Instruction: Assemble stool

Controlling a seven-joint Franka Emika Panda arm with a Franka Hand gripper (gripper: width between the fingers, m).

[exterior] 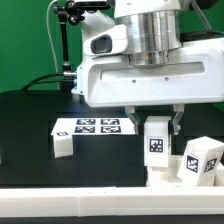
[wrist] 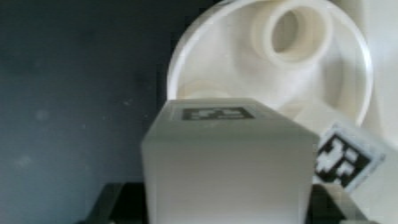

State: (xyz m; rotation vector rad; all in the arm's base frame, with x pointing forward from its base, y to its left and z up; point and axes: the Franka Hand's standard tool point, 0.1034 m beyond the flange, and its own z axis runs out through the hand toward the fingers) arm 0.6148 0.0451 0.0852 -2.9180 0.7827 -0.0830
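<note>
Exterior view reference: all positions below are given relative to the centre leg block, which stands upright with a black-and-white tag on its near face.

1. Arm: the white body is directly above the centre leg block and fills the upper part of the exterior view.
2. Table: a black surface extends beneath and around the centre leg block.
3. Edge rail: a long white strip runs across the scene in front of the centre leg block.
4. Seat disc: in the wrist view, the round white disc with its open off-centre hole lies just beyond the centre leg block, which partly hides it.
5. Marker board: it lies flat on the table, on the exterior view's left of the centre leg block and slightly behind it.
6. Left leg block: it rests on the table, well apart on the exterior view's left, in front of the marker board's near left corner.
7. Right leg block: it sits near the centre leg block on the exterior view's right, tilted, with tags showing. The wrist view shows a tagged face just beside the centre leg block.
8. Gripper: the light grey fingers flank the top of the centre leg block, one on each side. They clamp it.
</note>
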